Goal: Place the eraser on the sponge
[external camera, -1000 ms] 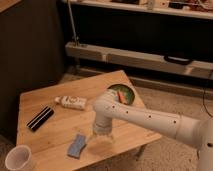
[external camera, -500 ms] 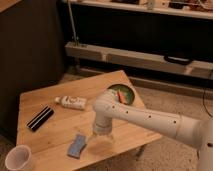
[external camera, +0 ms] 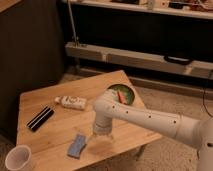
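Cup [external camera: 19, 159] at the near left corner of the counter [external camera: 125, 135]. Sponge [external camera: 77, 146] lies flat and bare. The arm [external camera: 145, 117] hangs its jaws low over the wood just right of it; they are wide open and hold nothing. Eraser [external camera: 40, 118] is on the counter by the left edge, well apart from the sponge. Bottle [external camera: 71, 103] and bowl [external camera: 121, 94] sit behind. Risks: a sweep across could clip the sponge or bottle, and a nudged eraser could slide off the edge. It also looks longer than the sponge, so it could tip off.

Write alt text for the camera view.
The robot's gripper hangs over a wooden table, beside the blue sponge. The black eraser lies near the left edge; a bottle, cup and bowl sit nearby.
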